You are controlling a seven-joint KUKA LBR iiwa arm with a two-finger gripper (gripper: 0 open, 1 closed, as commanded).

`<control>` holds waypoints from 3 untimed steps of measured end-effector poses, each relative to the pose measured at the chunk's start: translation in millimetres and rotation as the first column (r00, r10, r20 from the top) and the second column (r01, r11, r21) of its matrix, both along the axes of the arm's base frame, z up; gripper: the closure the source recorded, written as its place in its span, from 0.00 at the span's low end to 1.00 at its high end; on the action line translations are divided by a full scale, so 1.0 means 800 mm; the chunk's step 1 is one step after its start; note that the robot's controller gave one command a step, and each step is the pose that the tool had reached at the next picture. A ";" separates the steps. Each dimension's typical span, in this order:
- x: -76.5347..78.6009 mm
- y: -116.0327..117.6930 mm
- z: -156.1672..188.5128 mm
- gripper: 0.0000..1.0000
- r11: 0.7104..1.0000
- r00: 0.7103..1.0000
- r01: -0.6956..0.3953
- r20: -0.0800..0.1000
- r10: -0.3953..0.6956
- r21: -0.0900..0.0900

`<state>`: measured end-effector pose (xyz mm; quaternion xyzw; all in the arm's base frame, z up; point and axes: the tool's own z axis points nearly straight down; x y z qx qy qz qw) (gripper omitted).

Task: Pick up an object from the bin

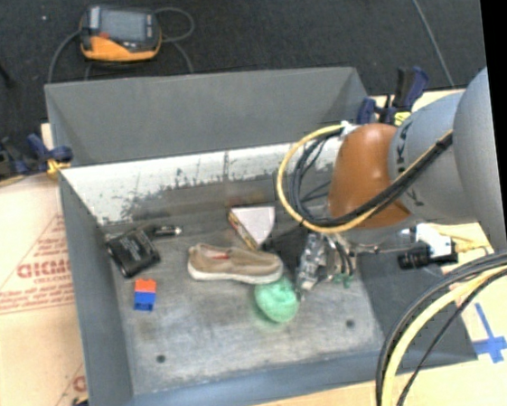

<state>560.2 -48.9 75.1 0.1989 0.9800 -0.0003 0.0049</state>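
The orange-covered wrist [364,176] hangs over a scuffed grey metal bin [215,343], dark flooring [242,26] beyond; the gripper [309,271] seemingly touches a soft green ball [276,302]; released or clenched, I cannot tell

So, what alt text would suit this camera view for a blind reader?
A robot arm's tool hangs low in a grey metal bin, close beside a rounded green object and one end of a tan shoe. Further left lie a small blue block and a black object; a pale wedge sits behind the shoe.
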 end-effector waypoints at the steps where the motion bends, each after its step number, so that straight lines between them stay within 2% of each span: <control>1: 0.000 0.000 0.000 1.00 1.000 1.000 -0.001 0.000 0.001 0.000; 2: -0.003 0.000 0.040 1.00 1.000 1.000 -0.006 -0.009 0.006 0.002; 3: -0.015 -0.004 0.100 1.00 0.998 0.998 0.061 -0.009 -0.061 0.003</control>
